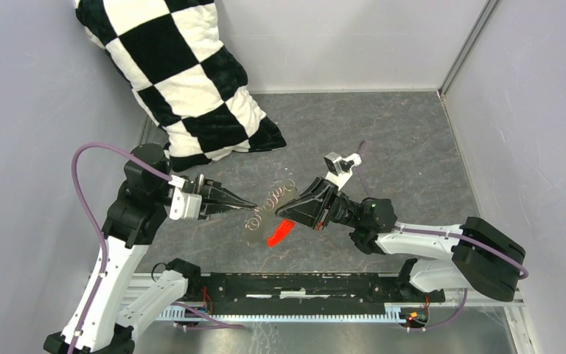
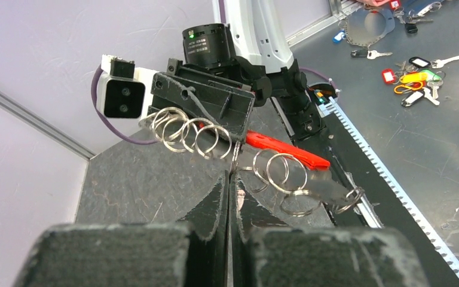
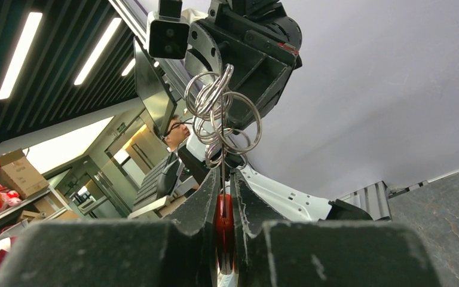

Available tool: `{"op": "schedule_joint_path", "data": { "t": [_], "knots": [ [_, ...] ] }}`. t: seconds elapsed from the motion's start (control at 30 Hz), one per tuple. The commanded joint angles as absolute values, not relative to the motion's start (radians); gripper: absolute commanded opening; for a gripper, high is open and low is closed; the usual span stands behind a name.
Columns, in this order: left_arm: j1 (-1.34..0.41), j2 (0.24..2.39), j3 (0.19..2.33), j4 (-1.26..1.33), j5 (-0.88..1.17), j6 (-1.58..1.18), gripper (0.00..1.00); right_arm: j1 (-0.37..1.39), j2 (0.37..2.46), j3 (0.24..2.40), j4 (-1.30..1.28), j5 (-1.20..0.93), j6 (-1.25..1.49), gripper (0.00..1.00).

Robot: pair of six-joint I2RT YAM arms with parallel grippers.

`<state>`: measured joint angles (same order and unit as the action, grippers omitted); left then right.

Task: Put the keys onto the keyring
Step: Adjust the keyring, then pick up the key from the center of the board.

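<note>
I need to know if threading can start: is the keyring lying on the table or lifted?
Lifted. The keyring hangs in the air between both arms: left fingers pinch a ring, right fingers clamp its red tag.

Right wrist view, lower centre: I see only a sliver of the red tag (image 3: 223,224); the right gripper (image 3: 224,176) hides the rest. Top view: the pillow (image 1: 177,81) is cut off at the upper edge; I cannot count the rings (image 1: 271,200) at centre.

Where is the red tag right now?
In the top view the red tag is near the middle, pinched in the right tool, with the silver rings stretching left to the left tool.
</note>
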<state>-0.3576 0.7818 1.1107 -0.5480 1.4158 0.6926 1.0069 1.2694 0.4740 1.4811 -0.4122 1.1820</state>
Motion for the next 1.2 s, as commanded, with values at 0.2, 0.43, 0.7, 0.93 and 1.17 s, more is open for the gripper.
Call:
{"op": "schedule_joint_path", "data": {
  "t": [0.2,0.43,0.7,0.93,1.17],
  "knots": [
    [-0.359,0.783,1.121,-0.542,1.476,0.679,0.02,1.007,1.356,0.625,1.958,-0.504,1.24,0.04],
    [-0.36,0.801,1.132,-0.544,1.505,0.652,0.02,1.006,1.357,0.642,1.958,-0.521,1.23,0.03],
    [-0.36,0.817,1.157,-0.548,1.536,0.617,0.02,1.006,1.362,0.689,1.959,-0.562,1.205,0.02],
    [-0.36,0.825,1.19,-0.55,1.54,0.621,0.02,1.006,1.351,0.694,1.959,-0.558,1.204,0.01],
    [-0.361,0.824,1.224,-0.552,1.55,0.609,0.02,1.005,1.37,0.671,1.959,-0.534,1.204,0.27]
  ]
}}
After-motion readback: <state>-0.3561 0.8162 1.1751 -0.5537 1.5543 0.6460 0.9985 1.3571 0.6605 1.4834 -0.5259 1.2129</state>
